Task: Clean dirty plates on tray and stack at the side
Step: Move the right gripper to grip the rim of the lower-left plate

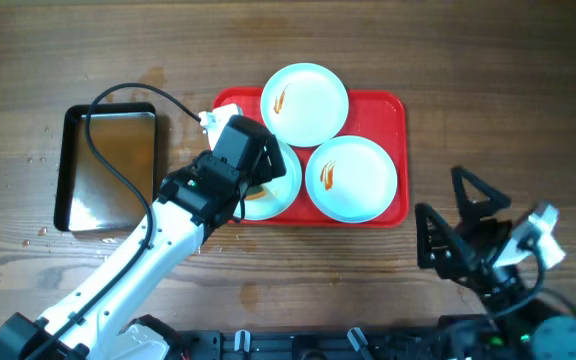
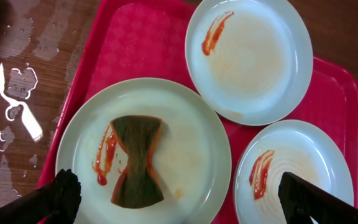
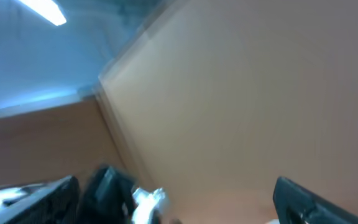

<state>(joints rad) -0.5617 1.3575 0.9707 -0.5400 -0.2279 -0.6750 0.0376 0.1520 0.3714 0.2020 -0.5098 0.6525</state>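
Left pincer (image 2: 182,198): fingers spread wide at the lower corners of the left wrist view, pinching nothing. Between them, touching neither, a dark green sponge (image 2: 137,162) with an orange edge lies on the lower-left plate (image 2: 191,118), just beside a red sauce smear.

Right pincer (image 1: 456,215): also spread and empty, at the lower right of the overhead frame, well apart from the tray (image 1: 393,110). Its own camera is blurred.

Room: we note bare wooden table (image 1: 488,60) right of the tray. Water drops sit left of it.

Containers: the red tray, centre frame, holds all three plates. The upper plate (image 2: 253,68) and lower-right plate (image 2: 309,155) each carry a smear. A metal pan (image 1: 108,170) sits at the left; we cannot tell its contents.
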